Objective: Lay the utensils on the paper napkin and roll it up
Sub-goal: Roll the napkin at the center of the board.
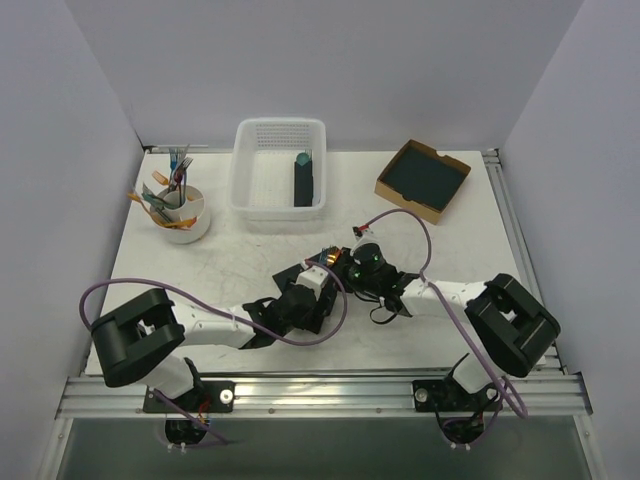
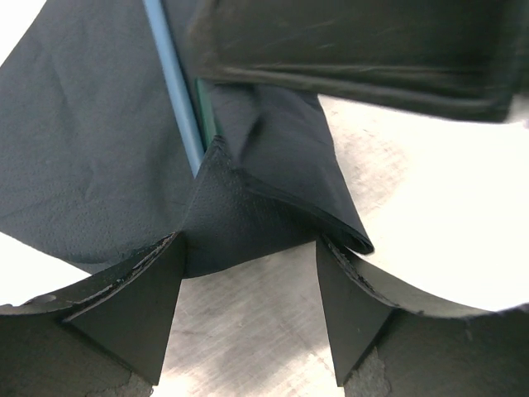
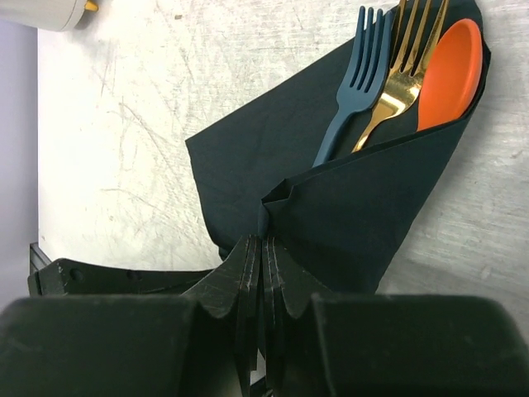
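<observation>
Mid-roll: right gripper [image 3: 263,266] is pinching, fully closed, the folded corner of the thin near-black paper napkin [image 3: 364,215], which is lying on the white table [image 1: 240,262] wrapping the slim orange plastic spoon [image 3: 450,70], blue fork [image 3: 364,58] & gold fork [image 3: 405,62]; left gripper [image 2: 250,241] is straddling the fold wide open, empty; next prob. needing a tight roll w/o spilling.

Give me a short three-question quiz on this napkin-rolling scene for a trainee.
1. True or false: the right fingers are shut on a fold of the paper napkin.
2. Which utensil lying in the napkin is orange? A the spoon; B a fork; C a knife.
3. Fill in: the dark roll with a teal tip lies in the white ____.
Key: 1 true; 2 A; 3 basket.
</observation>
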